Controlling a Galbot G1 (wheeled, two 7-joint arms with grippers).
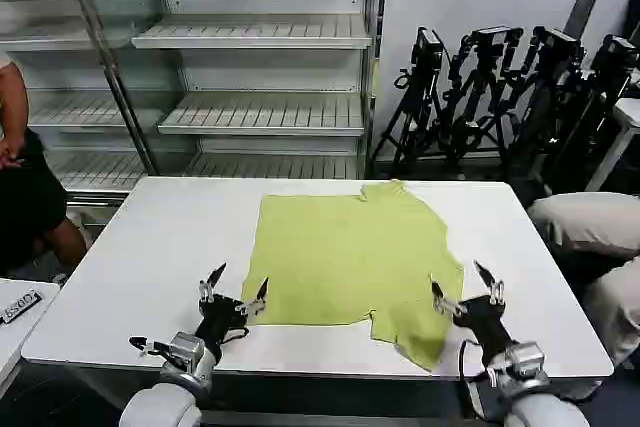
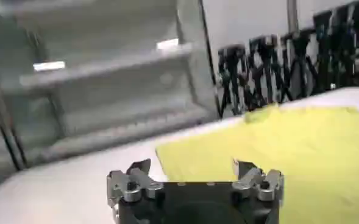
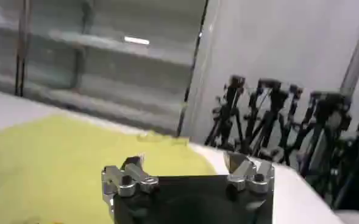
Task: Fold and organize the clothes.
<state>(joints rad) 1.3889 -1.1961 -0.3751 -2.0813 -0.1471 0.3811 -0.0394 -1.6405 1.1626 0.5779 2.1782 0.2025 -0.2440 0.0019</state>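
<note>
Bright even light, blurred wrist views.

Both arms reach forward, low and close to the robot's body. The left claw (image 1: 233, 289) is on the left side with its two fingers spread wide apart, holding nothing. The right claw (image 1: 463, 287) is on the right side, its fingers wide apart too, and it holds nothing.
</note>
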